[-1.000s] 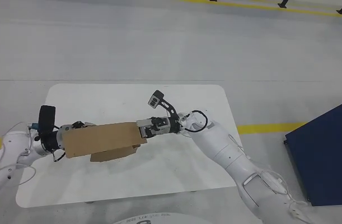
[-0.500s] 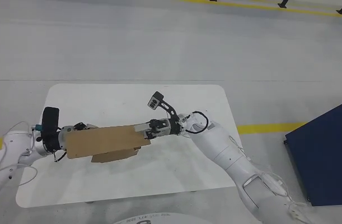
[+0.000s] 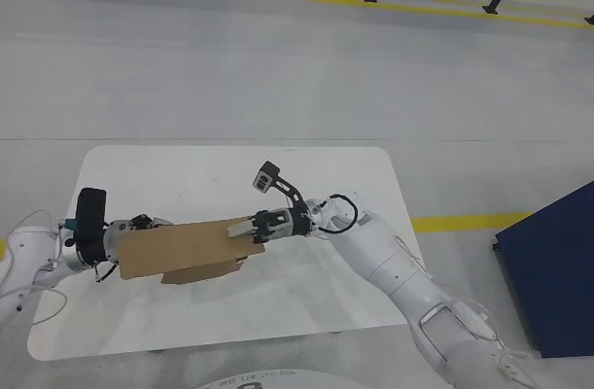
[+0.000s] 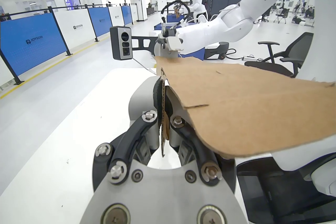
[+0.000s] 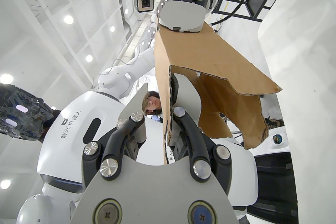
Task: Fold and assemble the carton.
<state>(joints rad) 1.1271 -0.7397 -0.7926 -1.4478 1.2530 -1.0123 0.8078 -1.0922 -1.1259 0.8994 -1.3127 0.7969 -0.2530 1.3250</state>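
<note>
Carton (image 3: 185, 251), half-opened, hangs over the table (image 3: 277, 175), left pincer (image 4: 163, 107) clamping one end, right pincer still closing on the other.

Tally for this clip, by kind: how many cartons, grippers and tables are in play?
carton: 1
grippers: 2, the left gripper and the right gripper, the left shut on one end of the carton, the right still closing on the other
table: 1
Total: 4

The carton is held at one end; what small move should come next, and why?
Probably open the left gripper to let go of its end: the right gripper is closing on the other end, and a flap hangs loose beneath, needing support to fold.
</note>
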